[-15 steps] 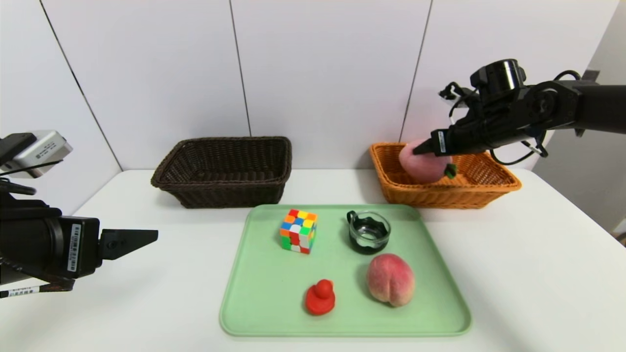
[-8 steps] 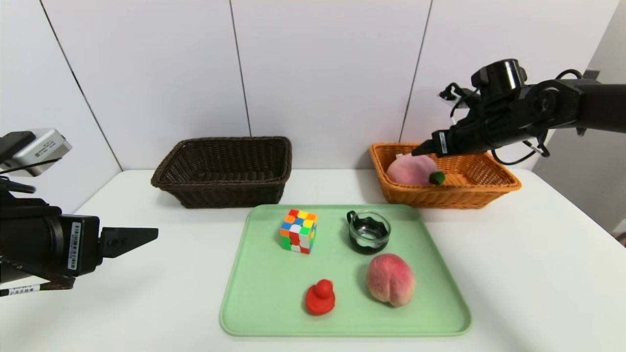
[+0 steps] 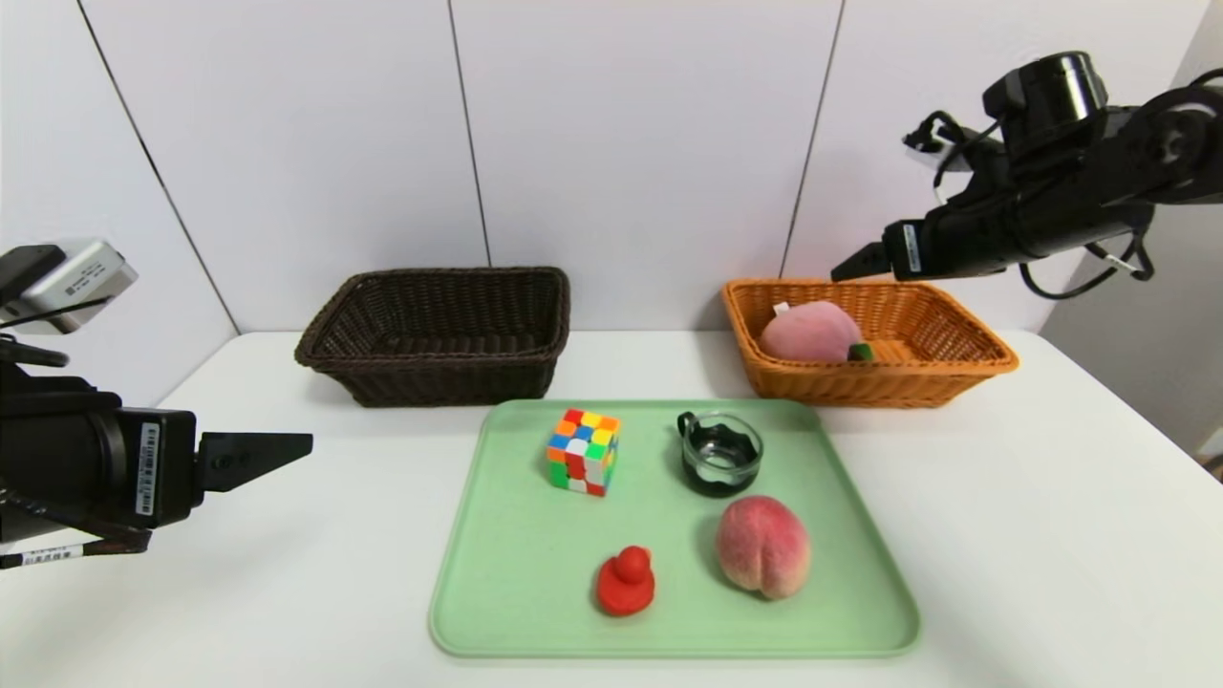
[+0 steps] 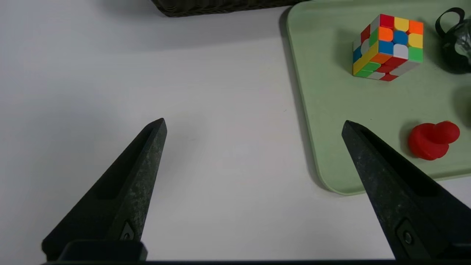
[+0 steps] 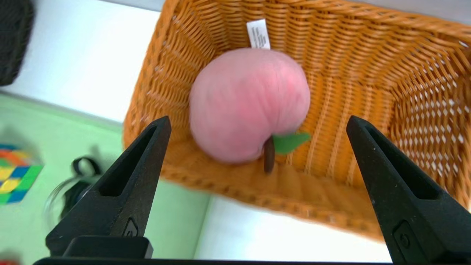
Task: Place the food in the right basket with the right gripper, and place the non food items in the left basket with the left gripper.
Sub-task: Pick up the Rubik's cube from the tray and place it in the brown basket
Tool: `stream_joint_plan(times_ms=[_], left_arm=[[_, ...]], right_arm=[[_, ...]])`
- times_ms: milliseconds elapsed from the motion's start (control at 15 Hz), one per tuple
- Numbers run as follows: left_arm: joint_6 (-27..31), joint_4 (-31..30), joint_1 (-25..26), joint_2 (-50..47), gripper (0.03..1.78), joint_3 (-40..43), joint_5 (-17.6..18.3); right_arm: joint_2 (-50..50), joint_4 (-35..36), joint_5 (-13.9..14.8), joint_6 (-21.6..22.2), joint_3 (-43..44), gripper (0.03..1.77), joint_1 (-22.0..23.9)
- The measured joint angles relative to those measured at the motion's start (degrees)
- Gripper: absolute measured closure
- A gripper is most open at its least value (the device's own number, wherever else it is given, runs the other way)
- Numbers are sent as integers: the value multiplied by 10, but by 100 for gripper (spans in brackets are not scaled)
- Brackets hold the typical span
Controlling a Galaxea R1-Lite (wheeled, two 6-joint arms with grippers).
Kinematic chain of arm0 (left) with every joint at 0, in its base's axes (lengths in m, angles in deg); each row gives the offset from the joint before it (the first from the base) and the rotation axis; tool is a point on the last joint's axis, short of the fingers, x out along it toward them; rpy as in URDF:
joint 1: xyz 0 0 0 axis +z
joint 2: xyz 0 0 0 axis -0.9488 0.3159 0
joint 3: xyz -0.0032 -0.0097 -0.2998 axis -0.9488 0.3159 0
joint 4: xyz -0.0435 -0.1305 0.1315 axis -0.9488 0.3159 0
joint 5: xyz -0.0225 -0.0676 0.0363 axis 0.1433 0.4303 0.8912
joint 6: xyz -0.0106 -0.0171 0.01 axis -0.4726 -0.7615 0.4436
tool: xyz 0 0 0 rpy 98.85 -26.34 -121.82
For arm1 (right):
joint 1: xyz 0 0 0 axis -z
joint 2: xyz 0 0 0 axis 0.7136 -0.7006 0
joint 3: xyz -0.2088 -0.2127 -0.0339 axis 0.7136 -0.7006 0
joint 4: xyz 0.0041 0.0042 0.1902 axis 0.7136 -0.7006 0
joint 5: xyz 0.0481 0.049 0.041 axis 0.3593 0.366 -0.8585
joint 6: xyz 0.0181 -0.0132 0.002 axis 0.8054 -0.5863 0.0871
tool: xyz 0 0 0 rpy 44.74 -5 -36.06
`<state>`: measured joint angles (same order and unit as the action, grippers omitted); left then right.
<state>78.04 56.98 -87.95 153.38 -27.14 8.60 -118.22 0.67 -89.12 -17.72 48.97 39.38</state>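
Orange wicker for the right basket (image 3: 879,387), on the right side of the white table (image 3: 239,573). Inside, toward the left end, the pink plush (image 3: 810,333), with green leaf (image 5: 292,142), brown stem (image 5: 269,154) and white tag (image 5: 258,34). Over that basket, the right gripper (image 5: 259,117), with fingers spread wide apart and nothing between them, apart from the plush below. Dark brown wicker for the left basket (image 3: 449,373), to the left on the same table, well apart from the orange one.

In front of both baskets, a pale green tray (image 3: 516,573). Toward its back left, the multicoloured cube (image 3: 584,452); at the back, right of the middle, the clear cup (image 3: 721,454), dark inside, with dark handle (image 3: 686,422) on the left. Near the front, left of the middle, the red duck (image 3: 627,581); farther right, between cup and front edge, the pink and yellowish peach (image 3: 762,548). All four on the tray, each apart from the others.

Left of the tray, above the table, the left gripper (image 4: 254,120), with fingers wide apart and holding nothing.
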Motion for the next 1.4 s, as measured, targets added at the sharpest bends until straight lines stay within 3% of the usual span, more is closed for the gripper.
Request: stream_joint_plan(times_ms=[267,533,867,1133,1400], left_arm=[[2,-14,-1,17,12,-10,13],[2,-22,-3,46,12,-35,61],[4,-22,-20,59,12,-43,64],[4,-19,-35,56,12,-38,64],[28,-21,-83,78,12,-49,63]], right_arm=[[100,-76,0,1,-39,13,-12],[211,-118,0,2,-113,11,-33],[305,-122,-2,12,-203,11,-51],[364,-122,-27,12,-272,11,-56],[403,-119,-42,12,-318,11,-56]])
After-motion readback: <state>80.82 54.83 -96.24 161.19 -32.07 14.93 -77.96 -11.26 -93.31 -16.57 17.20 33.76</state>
